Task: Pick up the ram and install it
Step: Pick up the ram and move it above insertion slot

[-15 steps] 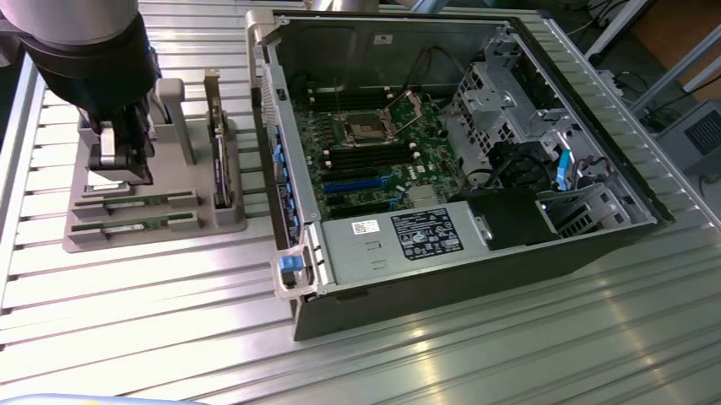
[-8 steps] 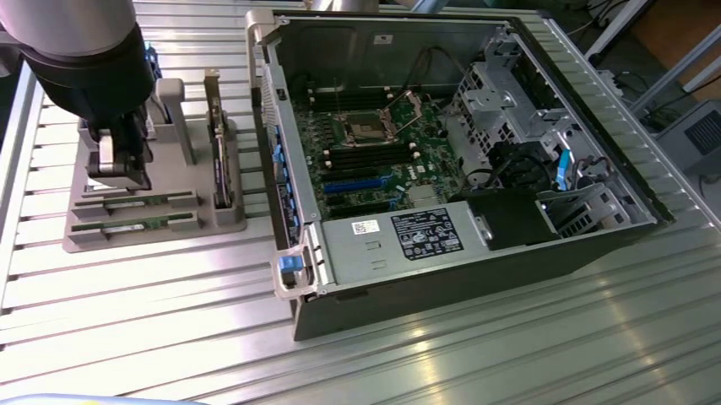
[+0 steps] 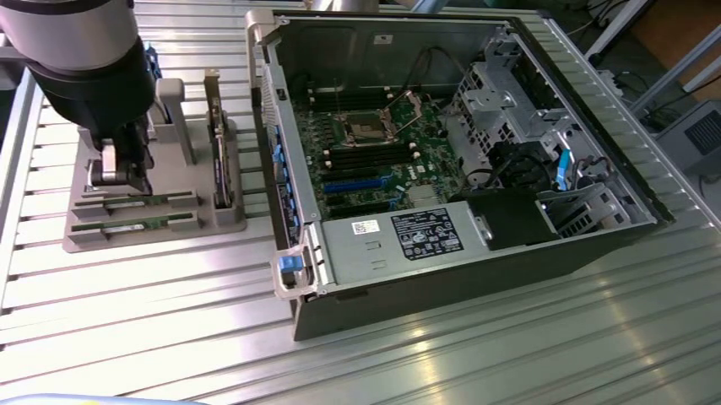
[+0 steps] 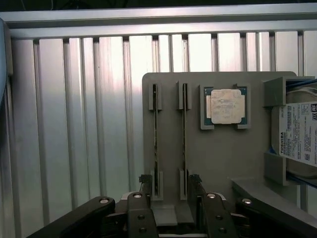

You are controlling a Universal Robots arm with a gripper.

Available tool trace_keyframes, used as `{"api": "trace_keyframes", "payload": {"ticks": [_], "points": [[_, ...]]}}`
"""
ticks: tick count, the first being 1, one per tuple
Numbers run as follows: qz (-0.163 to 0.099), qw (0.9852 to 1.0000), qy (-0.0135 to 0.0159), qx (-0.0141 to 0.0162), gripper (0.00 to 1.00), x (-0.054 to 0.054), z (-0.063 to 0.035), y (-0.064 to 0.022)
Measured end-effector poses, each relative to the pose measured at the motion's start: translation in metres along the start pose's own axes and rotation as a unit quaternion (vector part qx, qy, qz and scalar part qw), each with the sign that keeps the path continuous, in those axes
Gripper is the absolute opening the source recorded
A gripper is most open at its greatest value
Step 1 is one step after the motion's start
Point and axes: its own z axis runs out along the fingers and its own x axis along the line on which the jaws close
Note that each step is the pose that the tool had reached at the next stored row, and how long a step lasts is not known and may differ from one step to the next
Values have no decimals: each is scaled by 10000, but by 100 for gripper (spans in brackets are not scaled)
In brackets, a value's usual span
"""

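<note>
Two ram sticks lie edge-up in parallel slots of the grey holder [image 3: 158, 240]. In the exterior view they are thin green strips, one [image 3: 135, 203] just under my gripper and one [image 3: 127, 227] nearer the holder's front. The wrist view shows them as narrow dark lines, one ram stick [image 4: 155, 144] beside the other [image 4: 184, 139]. My gripper [image 4: 170, 182] hangs open just above the holder at one end of the sticks. Its fingertips [image 4: 145, 180] stand outside both sticks and hold nothing. In the exterior view the gripper [image 3: 121, 175] is at the holder's left part.
On the holder sit a square silver processor [image 4: 225, 105], a hard drive [image 4: 299, 131] and an upright dark expansion card [image 3: 221, 160]. The open computer case [image 3: 631, 198] lies at the exterior view's right, with the motherboard's memory slots [image 3: 363, 157] exposed. Everything rests on a ribbed aluminium table [image 3: 169, 329].
</note>
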Motion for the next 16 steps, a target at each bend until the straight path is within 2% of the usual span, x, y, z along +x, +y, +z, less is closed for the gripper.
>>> {"api": "trace_keyframes", "payload": {"ticks": [14,15,16], "points": [[-1,10000,0,0,42,16,156,34],[-1,10000,0,0,42,22,223,49],[-1,10000,0,0,42,23,237,52]]}}
